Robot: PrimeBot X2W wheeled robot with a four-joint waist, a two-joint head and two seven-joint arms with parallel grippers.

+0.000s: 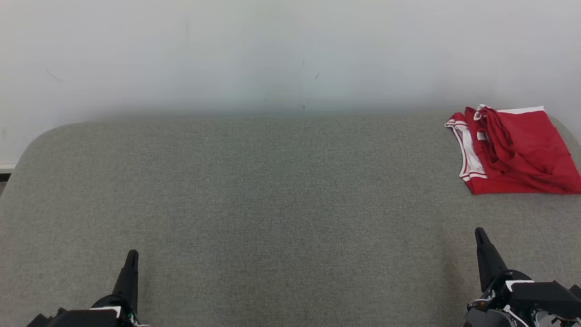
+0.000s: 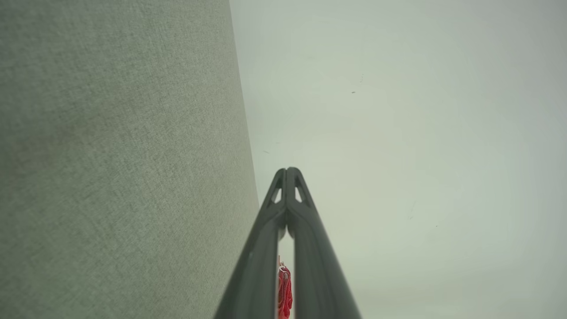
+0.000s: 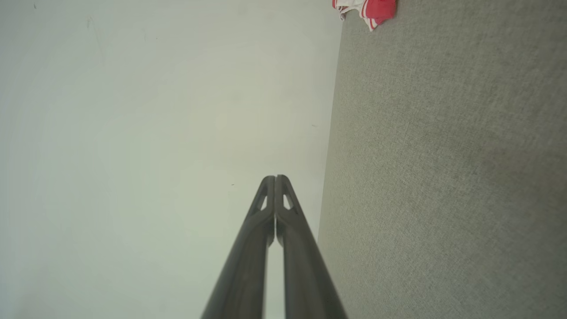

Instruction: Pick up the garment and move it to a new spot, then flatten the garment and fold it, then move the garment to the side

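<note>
The garment [image 1: 515, 150] is red with white trim and lies folded into a compact pile at the far right of the grey cloth table [image 1: 272, 204]. A sliver of the garment [image 2: 284, 290] shows through the gap between my left fingers, and a corner of the garment [image 3: 367, 9] sits at the top of the right wrist view. My left gripper [image 1: 132, 255] rests at the lower left, shut and empty, far from the pile. At the lower right my right gripper [image 1: 479, 232] is shut and empty too, a short way in front of the pile. In each wrist view that arm's fingertips meet, left gripper [image 2: 288, 170], right gripper [image 3: 275, 178].
A pale wall [image 1: 272, 54] rises right behind the table's rounded far edge. The grey cloth surface stretches wide between the two grippers and to the left.
</note>
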